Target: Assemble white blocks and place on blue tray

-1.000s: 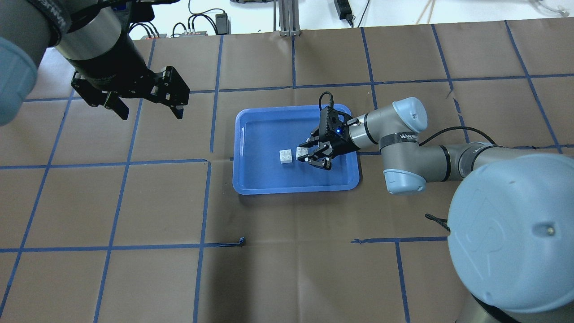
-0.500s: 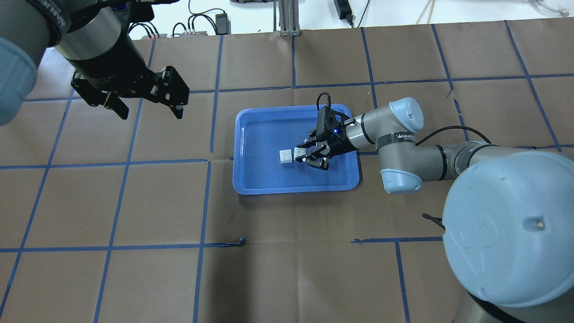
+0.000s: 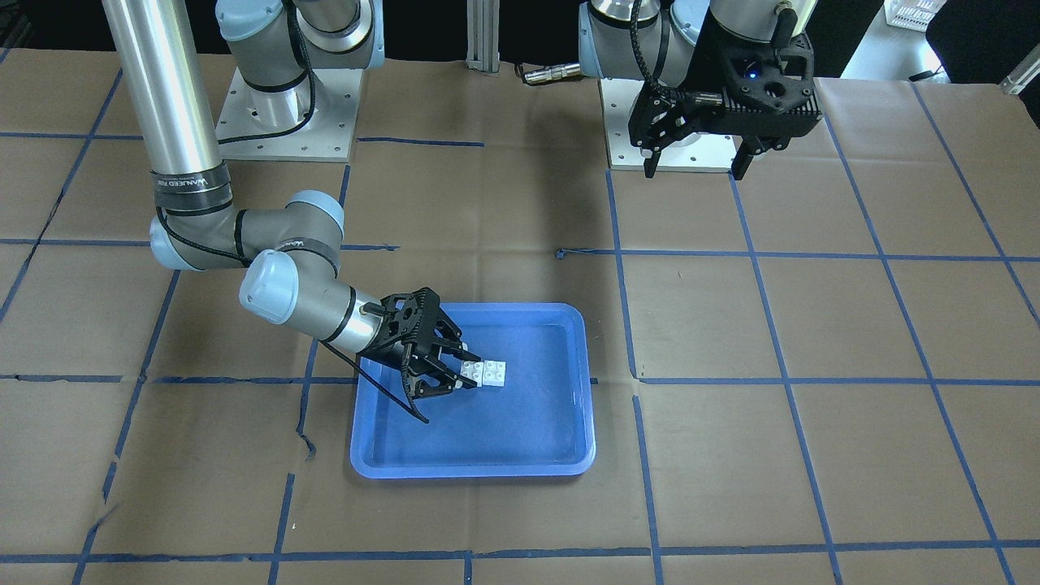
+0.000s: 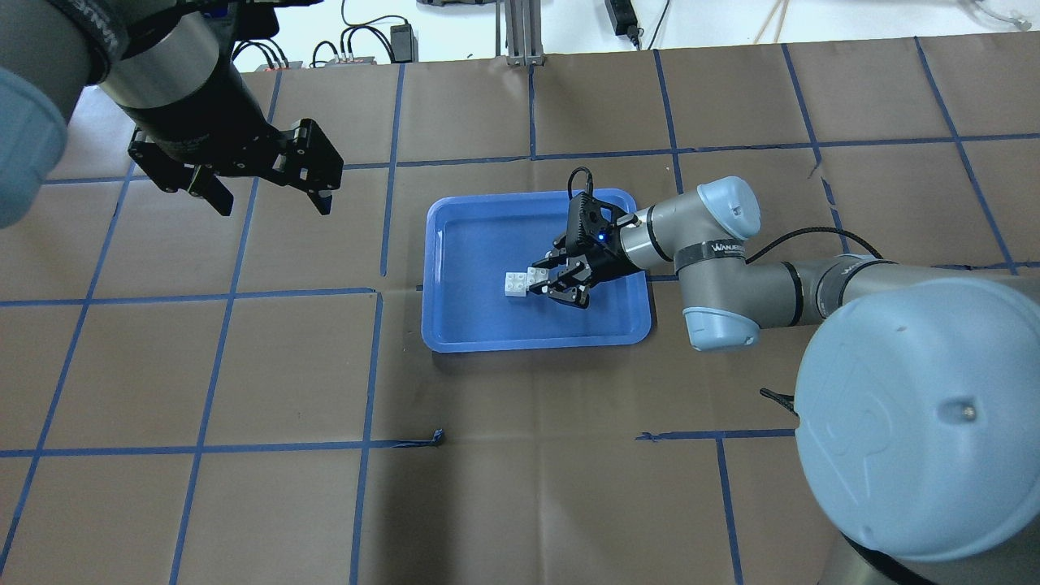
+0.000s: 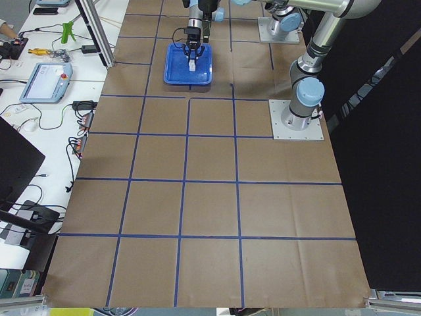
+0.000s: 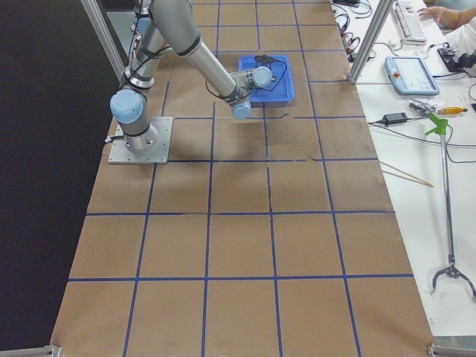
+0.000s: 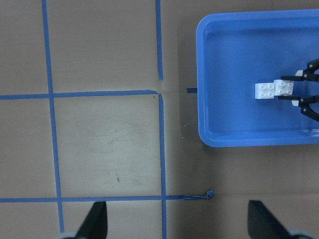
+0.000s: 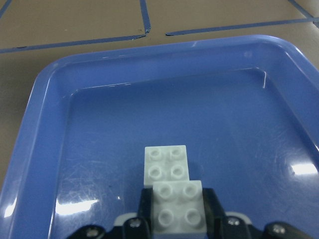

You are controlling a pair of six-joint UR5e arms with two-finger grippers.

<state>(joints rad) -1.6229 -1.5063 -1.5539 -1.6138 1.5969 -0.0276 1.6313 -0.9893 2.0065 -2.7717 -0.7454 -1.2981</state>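
Observation:
The blue tray lies mid-table. One white block sits on its floor. My right gripper is shut on the second white block and holds it low in the tray, against the near edge of the first. The right wrist view shows the held block between my fingers, just in front of the free block. I cannot tell whether they are joined. Both also show in the front view: held block, free block. My left gripper is open and empty, high over the table left of the tray.
Brown paper with a blue tape grid covers the table. A loose curl of tape lies in front of the tray. The right arm's elbow hangs just right of the tray. The left wrist view shows the tray at its right.
My right gripper has moved left with its block until it meets the free block, which shifted slightly left. The left arm has not moved.

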